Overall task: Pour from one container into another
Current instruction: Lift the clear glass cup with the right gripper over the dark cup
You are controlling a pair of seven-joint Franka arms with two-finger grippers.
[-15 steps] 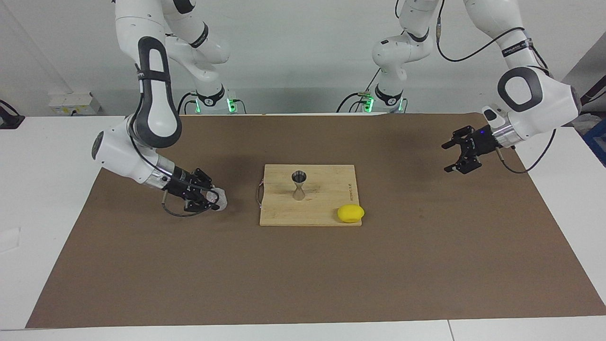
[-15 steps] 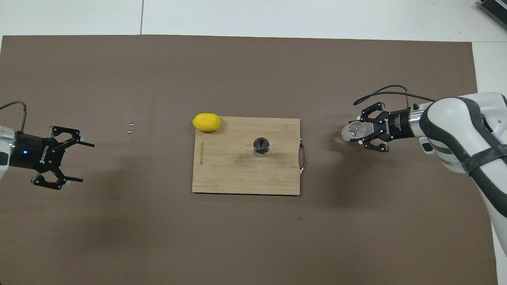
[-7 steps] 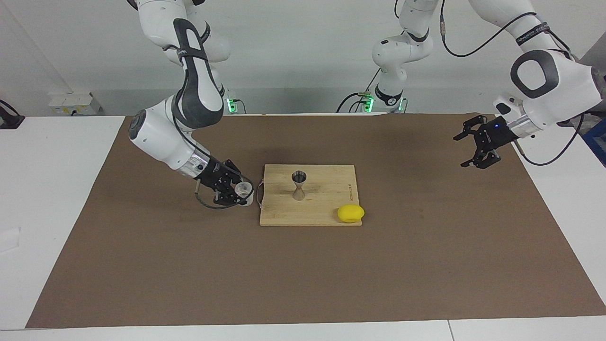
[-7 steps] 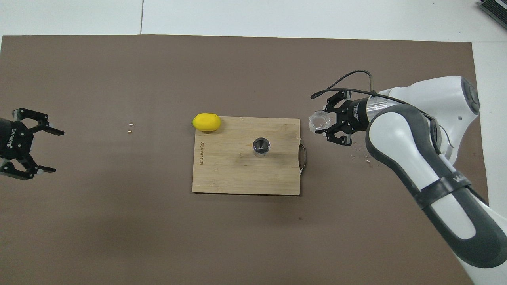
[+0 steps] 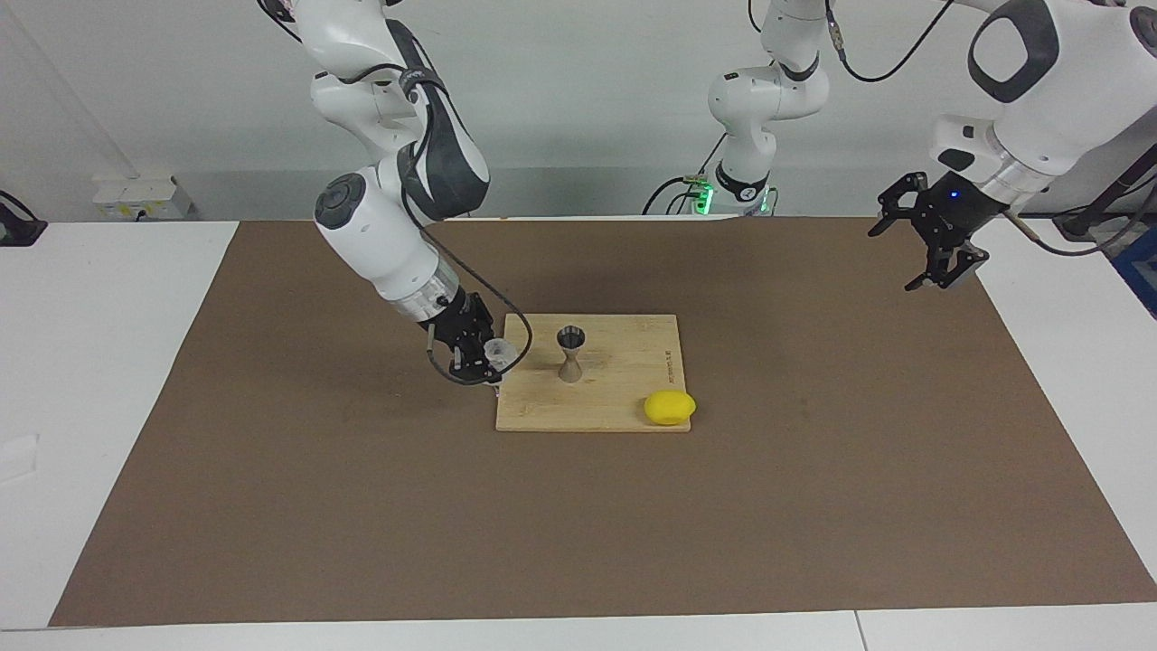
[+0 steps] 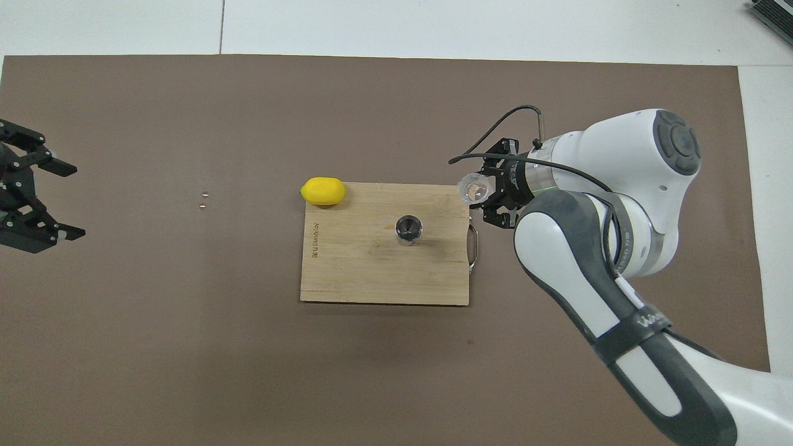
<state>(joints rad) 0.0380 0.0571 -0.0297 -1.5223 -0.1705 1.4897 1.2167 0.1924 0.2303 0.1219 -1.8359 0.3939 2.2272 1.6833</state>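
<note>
A small clear plastic cup (image 5: 496, 350) (image 6: 471, 187) is held in the air by my right gripper (image 5: 484, 354) (image 6: 482, 189), which is shut on it over the handle end of the wooden cutting board (image 5: 624, 398) (image 6: 359, 272). The cup is close to upright and its mouth shows from above. The steel hourglass jigger (image 5: 570, 353) (image 6: 409, 228) stands upright in the middle of the board, a short way from the cup. My left gripper (image 5: 931, 242) (image 6: 46, 198) hangs open and empty, high over the left arm's end of the brown mat.
A yellow lemon (image 5: 670, 407) (image 6: 323, 191) lies at the board's corner farthest from the robots, toward the left arm's end. Two tiny bits (image 6: 202, 201) lie on the brown mat (image 5: 362, 506) between the board and my left gripper.
My right gripper has carried the cup from the mat at the right arm's end up to the board's handle end. My left gripper has risen and drawn back toward its end.
</note>
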